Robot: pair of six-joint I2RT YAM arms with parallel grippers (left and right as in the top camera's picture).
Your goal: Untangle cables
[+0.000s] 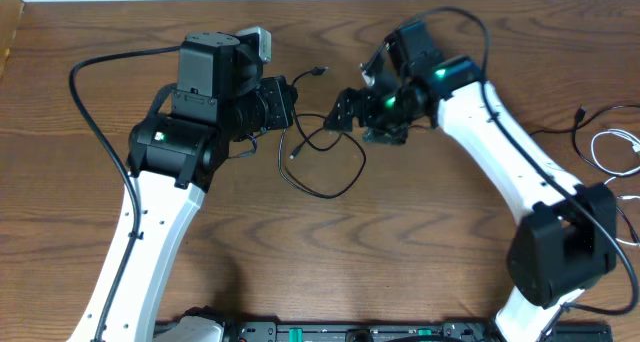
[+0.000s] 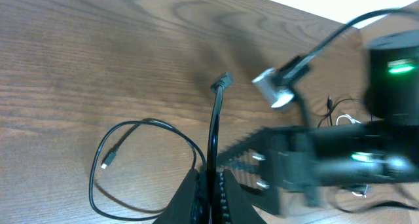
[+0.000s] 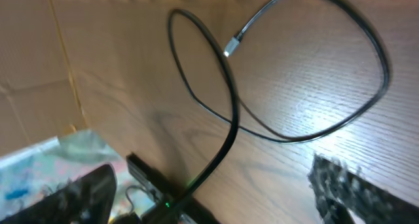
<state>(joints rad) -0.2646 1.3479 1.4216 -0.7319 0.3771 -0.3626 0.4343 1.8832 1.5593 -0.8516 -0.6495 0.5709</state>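
**Left pincer** (image 2: 208, 185): clamped shut on the black cable (image 2: 213, 132), just below one plug (image 2: 222, 82). The rest of the cable lies looped on the bench (image 1: 450, 242) between the arms.

**Right pincer** (image 1: 345, 110): wide open just beside the left, gripping nothing.

**Advised:** close the right pincer on the strand near the left grip, then draw the two apart slowly so the loop opens without snagging.

**Unclear:** whether the loop's crossing is a true knot. The white cables (image 1: 612, 147) are cut off at the right edge.
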